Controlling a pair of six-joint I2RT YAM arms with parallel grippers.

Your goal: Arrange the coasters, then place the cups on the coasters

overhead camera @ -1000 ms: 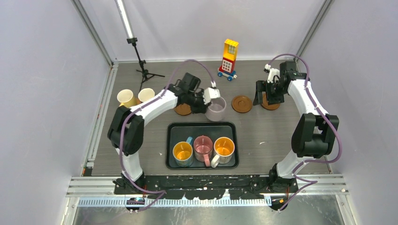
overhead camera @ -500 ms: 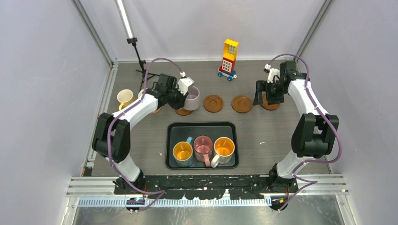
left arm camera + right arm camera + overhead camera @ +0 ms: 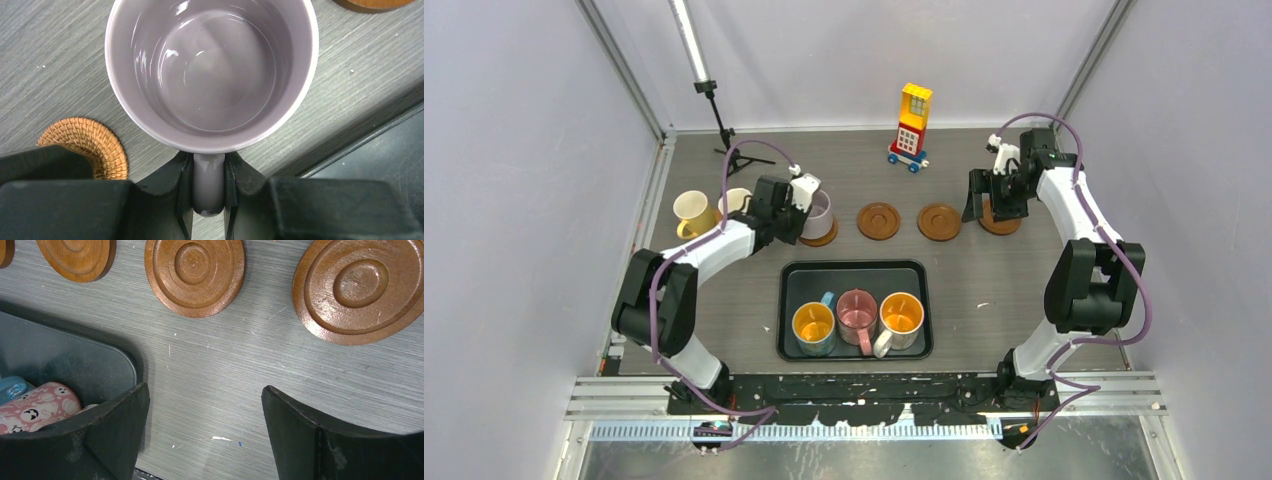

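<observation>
My left gripper is shut on the handle of the pale lilac cup, which it holds upright at a brown coaster left of the row; whether the cup rests on it I cannot tell. Two bare coasters follow to the right. A fourth coaster lies partly under my right gripper, which hangs open and empty over the table. Two cream cups stand at the far left. The black tray holds a blue cup, a pink cup and a whitish cup.
A toy block tower stands at the back centre and a light stand on a tripod at the back left. In the left wrist view a woven-looking brown disc lies left of the jaws and the tray's edge runs on the right.
My left arm has carried the lilac cup leftward along the row, uncovering one coaster, and now holds it at the coaster further left. The right arm has not moved.
</observation>
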